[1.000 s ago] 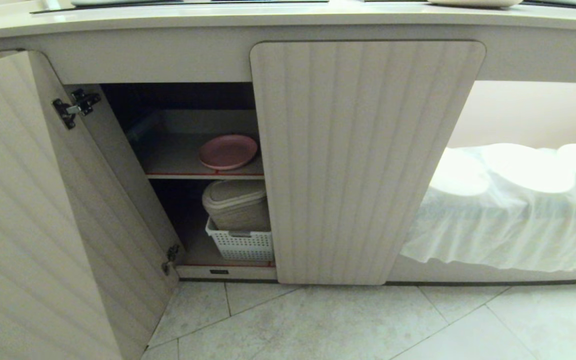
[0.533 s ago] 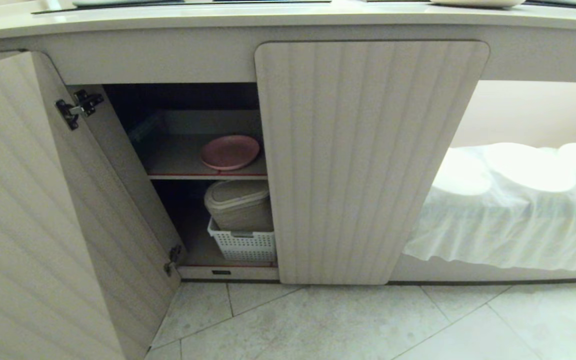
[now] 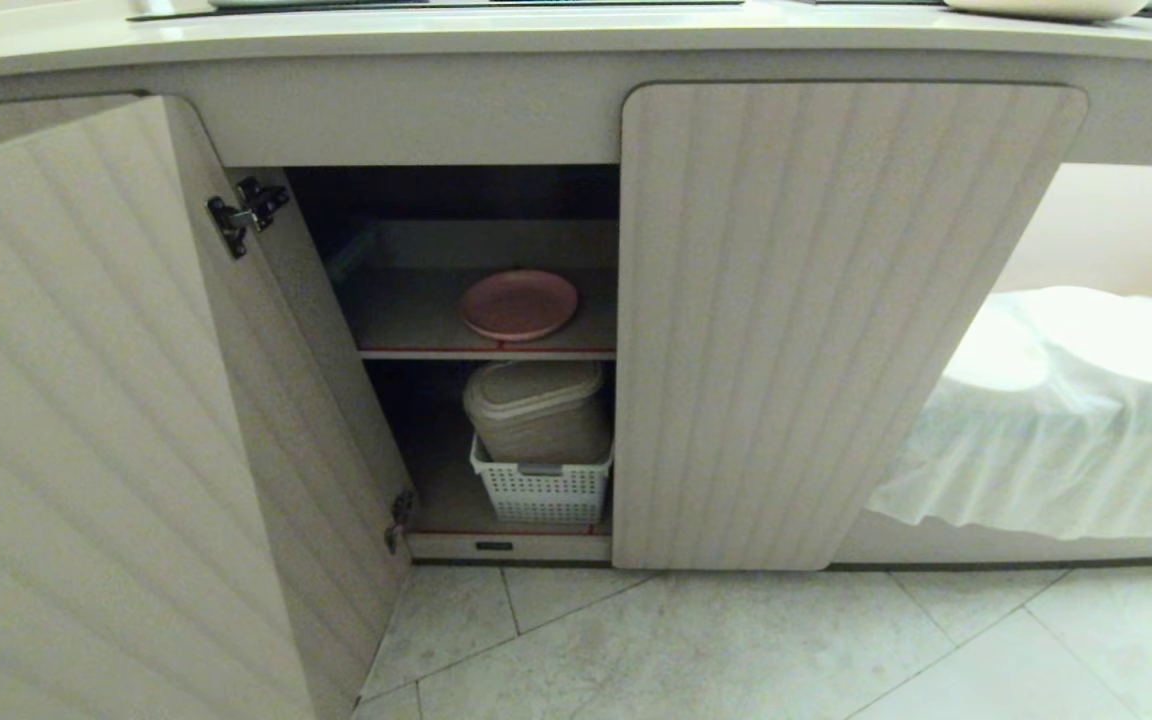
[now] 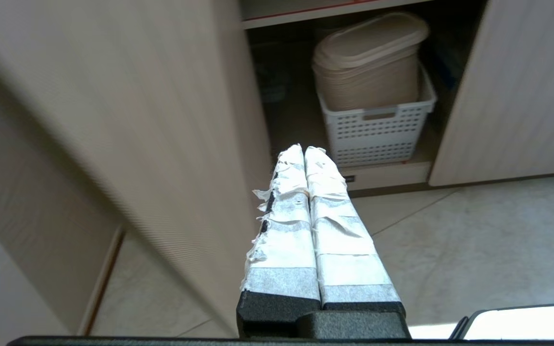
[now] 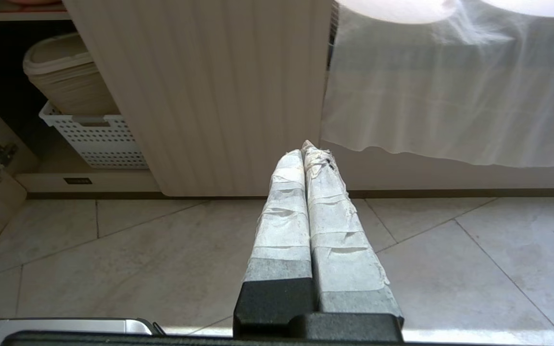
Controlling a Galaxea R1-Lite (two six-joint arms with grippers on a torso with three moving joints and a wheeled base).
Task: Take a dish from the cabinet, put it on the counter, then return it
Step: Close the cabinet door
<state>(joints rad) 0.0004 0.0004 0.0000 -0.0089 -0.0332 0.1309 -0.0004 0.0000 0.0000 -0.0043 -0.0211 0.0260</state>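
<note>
The pink dish (image 3: 519, 304) lies flat on the upper shelf of the cabinet (image 3: 836, 320), whose left door (image 3: 86, 420) stands swung open while the right door is closed. The counter (image 3: 496, 35) runs along the top of the head view. Neither arm shows in the head view. My left gripper (image 4: 304, 150) is shut and empty, hanging low over the floor in front of the open compartment. My right gripper (image 5: 306, 148) is shut and empty too, low before the closed right door (image 5: 209, 96).
A beige lidded container (image 3: 534, 408) sits in a white perforated basket (image 3: 541, 490) on the bottom shelf. White cloth (image 3: 1066, 420) covers round shapes in the open bay to the right. A pale dish (image 3: 1046, 8) rests on the counter's far right. Tiled floor (image 3: 736, 650) lies below.
The whole head view has shifted to the right, so the camera has moved leftward along the cabinet. The dish kept still, while both grippers moved level.
</note>
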